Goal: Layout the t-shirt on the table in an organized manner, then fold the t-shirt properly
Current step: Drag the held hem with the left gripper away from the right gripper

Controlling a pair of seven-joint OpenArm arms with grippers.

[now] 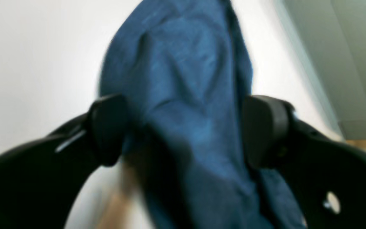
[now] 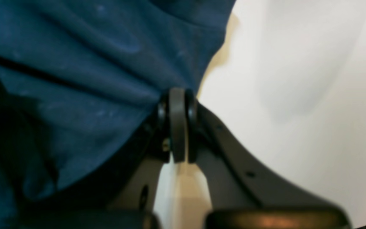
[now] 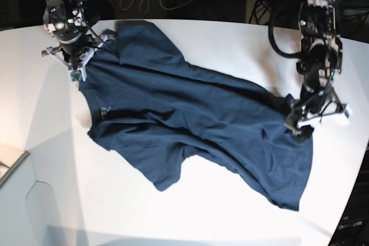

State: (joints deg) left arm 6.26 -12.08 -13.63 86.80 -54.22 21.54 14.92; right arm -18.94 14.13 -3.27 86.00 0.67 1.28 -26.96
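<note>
Dark navy-blue short-sleeved fabric t-shirt: lies spread diagonally, still rumpled, across the large matte white table, held by only the right arm, apparently to flatten it for folding. Right gripper: jaws closed, pinching the fabric edge. Left gripper: jaws wide open, hovering above the fabric without clamping it.

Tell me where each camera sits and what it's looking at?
Left wrist: rides the left arm, looks past the open left gripper at the t-shirt.
Right wrist: rides the right arm, looks past the shut right gripper pinching cloth.
Base: looks down on the table, both arms showing.
All three share the t-shirt.
</note>
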